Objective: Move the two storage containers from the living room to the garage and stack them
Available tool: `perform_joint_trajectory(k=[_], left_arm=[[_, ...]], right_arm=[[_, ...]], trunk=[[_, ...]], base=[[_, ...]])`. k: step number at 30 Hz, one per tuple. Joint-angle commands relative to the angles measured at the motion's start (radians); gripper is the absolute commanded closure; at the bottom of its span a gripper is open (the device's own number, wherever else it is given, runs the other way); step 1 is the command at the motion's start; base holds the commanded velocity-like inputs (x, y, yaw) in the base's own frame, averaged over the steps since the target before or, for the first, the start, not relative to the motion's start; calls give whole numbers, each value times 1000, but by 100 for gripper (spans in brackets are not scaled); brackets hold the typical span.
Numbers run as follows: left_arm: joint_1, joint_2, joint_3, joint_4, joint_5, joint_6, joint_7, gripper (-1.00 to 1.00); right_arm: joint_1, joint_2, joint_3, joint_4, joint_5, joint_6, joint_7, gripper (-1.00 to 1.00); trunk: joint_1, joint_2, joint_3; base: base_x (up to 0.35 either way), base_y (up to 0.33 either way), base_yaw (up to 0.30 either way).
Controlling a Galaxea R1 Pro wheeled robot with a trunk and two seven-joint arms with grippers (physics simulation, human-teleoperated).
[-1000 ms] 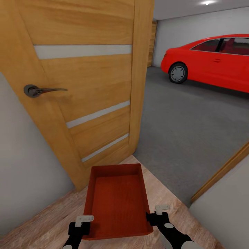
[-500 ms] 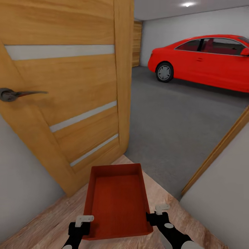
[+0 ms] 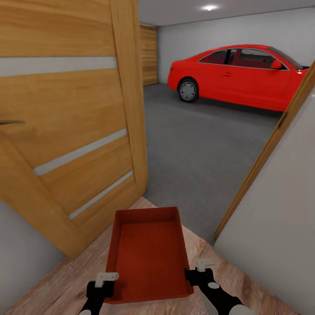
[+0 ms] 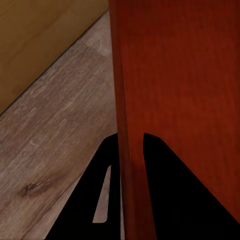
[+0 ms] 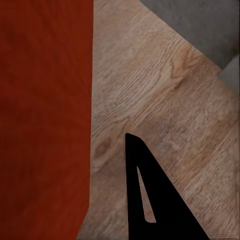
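Note:
One orange-red storage container (image 3: 148, 258) hangs in front of me over the wood-plank floor (image 3: 61, 280), long side pointing at the garage doorway. My left gripper (image 3: 106, 286) is shut on the container's near-left wall. In the left wrist view its two black fingers (image 4: 165, 190) pinch that wall (image 4: 175, 75) from both sides. My right gripper (image 3: 193, 274) is shut on the near-right wall. The right wrist view shows one black finger (image 5: 145, 190) beside the red wall (image 5: 45, 100), with the other finger hidden. Ahead lies the garage's dark-grey concrete floor (image 3: 197, 144).
An open wooden door (image 3: 74, 109) stands close on the left, and a slanting wooden door frame (image 3: 267, 148) with a pale wall (image 3: 280, 218) on the right. A red car (image 3: 236, 78) is parked at the back of the garage. Concrete floor stretches between the doorway and the car.
The whole view has swung: the door slid leftward in the picture and its handle has nearly left the frame, more of the car and right wall show. The container stays held the same way.

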Motion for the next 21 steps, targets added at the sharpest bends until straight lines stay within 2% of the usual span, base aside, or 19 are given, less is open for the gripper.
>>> perform_joint_trajectory(k=[1, 6, 14, 21], left_arm=[[-1, 0, 11, -2, -20, -2, 11, 100], [-1, 0, 11, -2, -20, -2, 11, 100], [-1, 0, 11, -2, -20, -3, 11, 100], [-1, 0, 11, -3, -20, -3, 11, 100]], right_arm=[[-1, -5, -5, 2, 1, -3, -12, 100], [-1, -5, -5, 2, 2, -3, -12, 100], [-1, -5, -5, 2, 1, -3, -12, 100], [-1, -5, -5, 2, 1, -3, -12, 100]], trunk=[[0, 0, -1], [0, 0, -1], [0, 0, -1], [0, 0, 0]], base=[[0, 0, -160], [93, 71, -61], [219, 181, -7], [54, 43, -33]])
